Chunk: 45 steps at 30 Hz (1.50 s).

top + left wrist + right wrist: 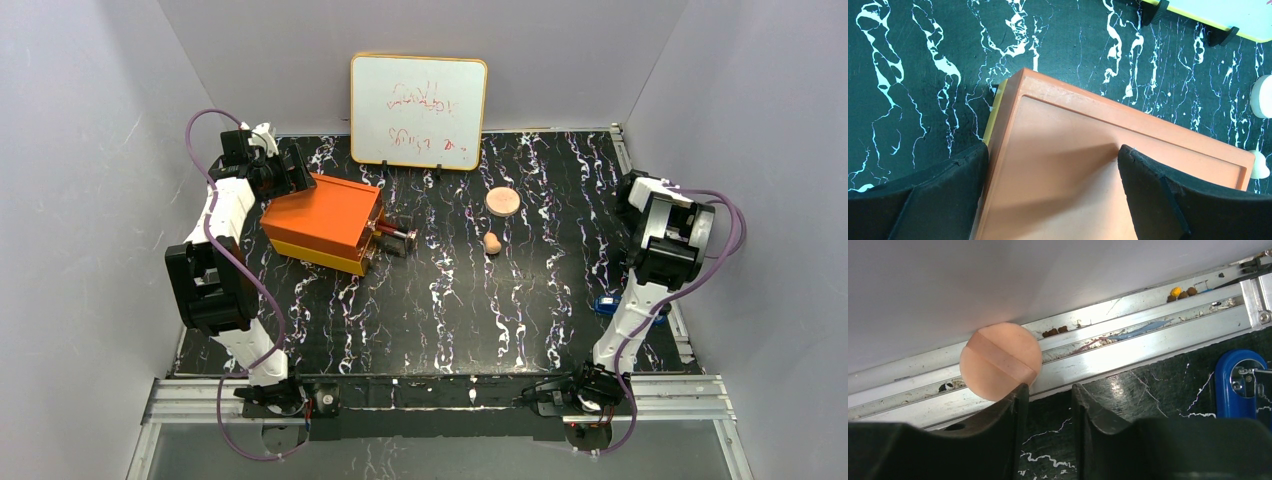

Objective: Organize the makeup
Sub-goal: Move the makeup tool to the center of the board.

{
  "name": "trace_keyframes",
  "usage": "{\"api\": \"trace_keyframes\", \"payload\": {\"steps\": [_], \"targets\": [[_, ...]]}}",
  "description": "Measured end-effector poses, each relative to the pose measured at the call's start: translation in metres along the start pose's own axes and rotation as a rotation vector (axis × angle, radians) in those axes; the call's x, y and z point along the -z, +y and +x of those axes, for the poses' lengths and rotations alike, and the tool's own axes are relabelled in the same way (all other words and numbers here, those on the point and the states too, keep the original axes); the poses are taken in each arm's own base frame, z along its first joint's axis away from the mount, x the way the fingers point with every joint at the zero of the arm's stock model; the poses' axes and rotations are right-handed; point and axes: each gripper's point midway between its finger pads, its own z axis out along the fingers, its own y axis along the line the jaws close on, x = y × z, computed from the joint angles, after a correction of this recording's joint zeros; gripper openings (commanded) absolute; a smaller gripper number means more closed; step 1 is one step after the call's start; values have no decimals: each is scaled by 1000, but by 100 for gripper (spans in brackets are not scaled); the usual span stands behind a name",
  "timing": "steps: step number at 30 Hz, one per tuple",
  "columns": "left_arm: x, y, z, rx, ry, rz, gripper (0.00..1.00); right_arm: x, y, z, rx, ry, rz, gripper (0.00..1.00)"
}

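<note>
In the top view a flat round peach disc (503, 203) and a tan egg-shaped sponge (492, 242) lie apart on the black marbled table (450, 310), right of centre. The right wrist view shows a peach disc with a band across it (1000, 361) on the metal rail by the right wall. It sits just beyond the left fingertip of my right gripper (1049, 387), which is open with only table between its fingers. My left gripper (1053, 150) is open wide over the orange box (1088, 165), one finger at the box's left edge.
The orange box (325, 225) stands left of centre with a rod sticking out at its right end. A whiteboard (418, 97) leans at the back. A blue object (1243, 385) lies near the right rail (1148, 347), and walls close in on three sides.
</note>
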Motion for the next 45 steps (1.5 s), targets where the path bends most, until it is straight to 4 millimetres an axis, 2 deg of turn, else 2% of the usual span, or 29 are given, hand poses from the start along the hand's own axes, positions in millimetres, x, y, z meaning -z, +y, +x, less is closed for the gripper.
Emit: {"api": "trace_keyframes", "payload": {"steps": [2, 4, 5, 12, 15, 20, 21, 24, 27, 34, 40, 45], "targets": [[0, 0, 0, 0, 0, 0, 96, -1, 0, -1, 4, 2, -1, 19], [0, 0, 0, 0, 0, 0, 96, -2, 1, -2, 6, 2, -3, 5], [0, 0, 0, 0, 0, 0, 96, -3, 2, -2, 2, 3, -5, 1], [0, 0, 0, 0, 0, 0, 96, -5, 6, -2, -8, 3, -16, 1], [0, 0, 0, 0, 0, 0, 96, -6, 1, -1, 2, -1, -13, 1], [0, 0, 0, 0, 0, 0, 96, 14, 0, -3, 19, -26, -58, 1], [0, 0, 0, 0, 0, 0, 96, 20, 3, -4, 17, -31, -75, 3], [0, 0, 0, 0, 0, 1, 96, 37, 7, -7, 10, -41, -118, 41], [0, 0, 0, -1, 0, 1, 96, 40, 10, -11, 0, -53, -126, 59], [0, 0, 0, -1, -1, 1, 96, 28, 8, -20, -12, -74, -81, 55], [0, 0, 0, -1, -1, 1, 96, 6, 2, -13, 12, -77, -22, 50], [0, 0, 0, -1, -1, 1, 96, 2, 4, -13, 18, -75, -17, 50]]}}
